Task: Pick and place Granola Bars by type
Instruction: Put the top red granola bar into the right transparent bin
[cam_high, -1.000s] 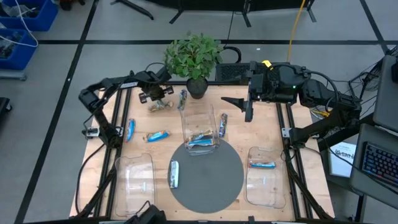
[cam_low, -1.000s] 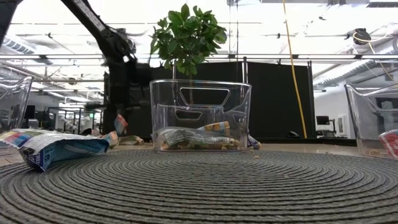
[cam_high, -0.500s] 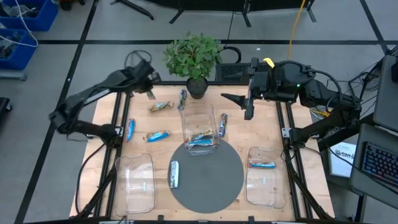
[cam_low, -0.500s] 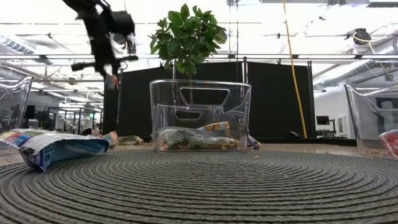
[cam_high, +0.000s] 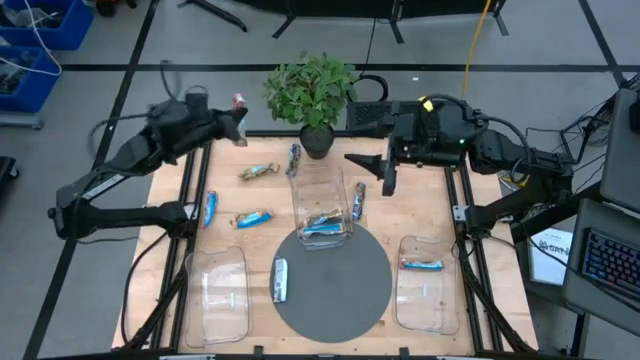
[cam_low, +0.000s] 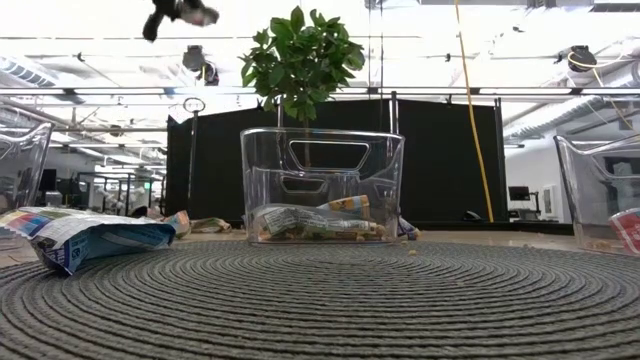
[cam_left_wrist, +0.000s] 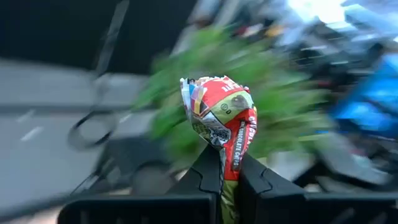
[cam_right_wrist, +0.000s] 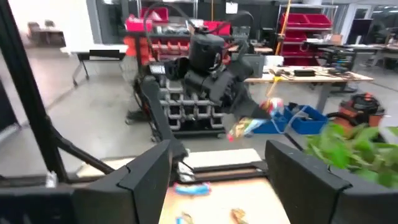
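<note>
My left gripper (cam_high: 238, 106) is raised high over the table's far left corner, shut on a red-wrapped granola bar (cam_left_wrist: 219, 116); the low view shows it near the top (cam_low: 192, 13). My right gripper (cam_high: 374, 171) hovers open over the far side, right of the middle tray (cam_high: 322, 190). A brown-gold bar (cam_high: 258, 172) and blue bars (cam_high: 210, 207) (cam_high: 253, 218) (cam_high: 358, 200) lie flat on the wood. A silver-white bar (cam_high: 279, 279) lies on the grey mat. The middle tray holds bars (cam_low: 315, 222), and the right tray holds a red one (cam_high: 421, 265). My left gripper pinches the red bar around its middle between the two fingers. The rest of the bar stands out on both sides of the fingers. It is lifted clear, well above the table.
A potted plant (cam_high: 312, 95) stands at the far edge between the two grippers. The round grey mat (cam_high: 335, 300) lies at the near middle. A clear tray (cam_high: 215, 290) sits near left and another (cam_high: 428, 295) near right. Frame rails run along both table sides.
My left gripper has risen from just above the table near the brown-gold bar, up and toward the far left corner, carrying the red bar with it. My right gripper has drifted slightly toward the table's left.
</note>
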